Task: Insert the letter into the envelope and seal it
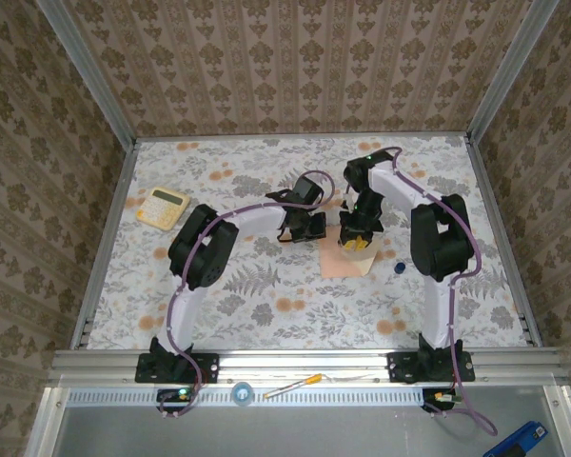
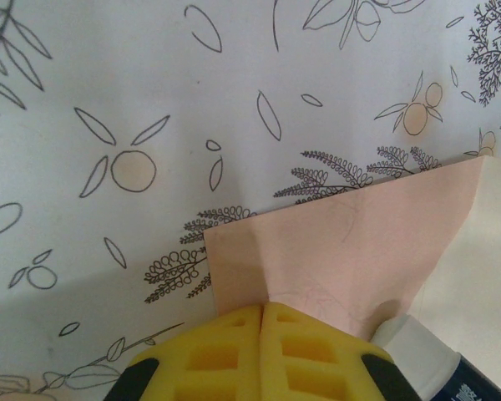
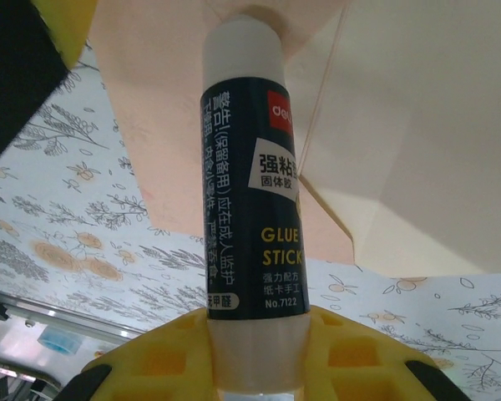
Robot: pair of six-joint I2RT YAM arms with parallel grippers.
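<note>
My left fingers, shut tip to tip, pin the flimsy, crease-prone salmon-pink paper envelope by its edge, just three o'clock of the table's centre, while my right fingers clamp a navy-labelled glue stick at its flap.

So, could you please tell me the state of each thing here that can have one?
envelope: flap open, pale inner face up.
glue stick: seemingly uncapped, white end at the envelope.
blue cap: off, lying beside the envelope.
left gripper: shut, tips at the envelope's edge.
right gripper: shut on the glue stick.
</note>
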